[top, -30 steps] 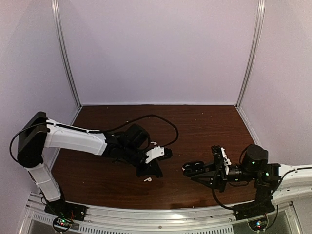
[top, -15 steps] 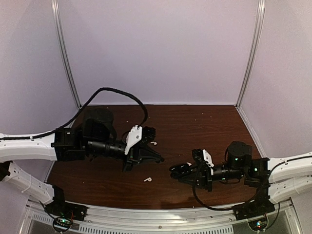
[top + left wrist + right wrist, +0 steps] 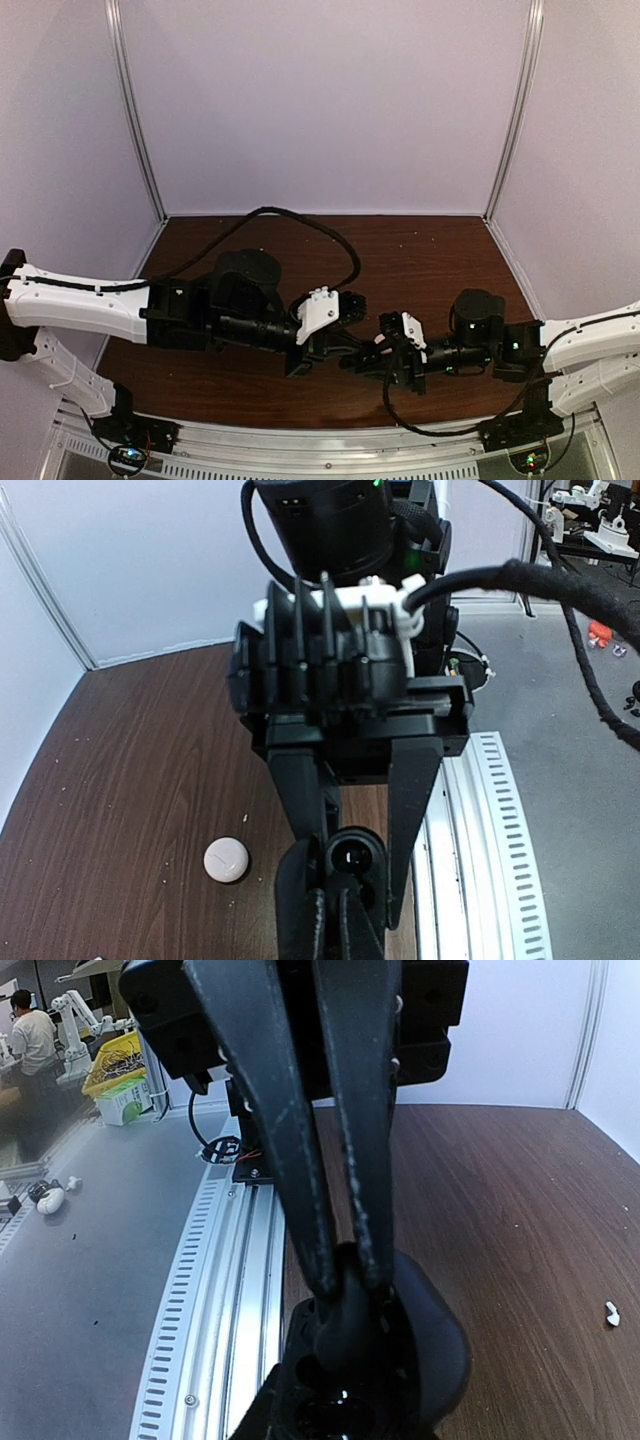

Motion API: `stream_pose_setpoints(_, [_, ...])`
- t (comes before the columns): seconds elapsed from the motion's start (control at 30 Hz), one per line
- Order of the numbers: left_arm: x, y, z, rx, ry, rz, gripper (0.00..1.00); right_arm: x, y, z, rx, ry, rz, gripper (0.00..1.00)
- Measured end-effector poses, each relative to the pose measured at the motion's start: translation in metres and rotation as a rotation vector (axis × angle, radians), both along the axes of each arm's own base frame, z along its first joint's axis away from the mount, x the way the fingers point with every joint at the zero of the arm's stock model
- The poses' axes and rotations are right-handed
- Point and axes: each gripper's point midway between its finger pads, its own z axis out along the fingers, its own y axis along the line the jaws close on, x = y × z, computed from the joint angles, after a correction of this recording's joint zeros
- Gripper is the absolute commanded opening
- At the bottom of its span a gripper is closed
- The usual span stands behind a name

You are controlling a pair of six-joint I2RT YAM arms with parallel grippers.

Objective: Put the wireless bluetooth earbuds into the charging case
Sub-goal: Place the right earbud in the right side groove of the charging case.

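My two grippers meet nose to nose at the front middle of the table. The right gripper (image 3: 372, 356) (image 3: 348, 882) is shut on the open black charging case (image 3: 353, 857) (image 3: 432, 1352), one finger on each side. The left gripper (image 3: 348, 346) (image 3: 332, 922) (image 3: 350, 1278) is shut on a tiny black earbud (image 3: 352, 1328). It holds the earbud right at the case's cavity, touching or just inside it. A small white earbud (image 3: 612, 1313) lies loose on the wood. From above, both the case and the held earbud are hidden by the gripper bodies.
A small white round puck (image 3: 227, 860), perhaps another case, sits on the brown table (image 3: 430, 260). The ribbed aluminium rail (image 3: 480, 820) at the table's near edge runs close beside the grippers. White booth walls enclose the far side and both sides.
The left arm has swung right and toward the front. The right arm has carried the case leftward. The two grippers, apart a second ago, now meet at the case.
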Motion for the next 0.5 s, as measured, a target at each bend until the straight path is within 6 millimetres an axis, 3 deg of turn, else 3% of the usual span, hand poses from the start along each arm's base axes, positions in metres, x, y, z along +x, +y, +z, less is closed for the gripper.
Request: stream_pose_setpoints(0.5, [0.0013,-0.0061,-0.0035,0.004,0.007,0.004,0.0,0.0011,0.001,-0.0009,-0.007,-0.002,-0.008,0.0])
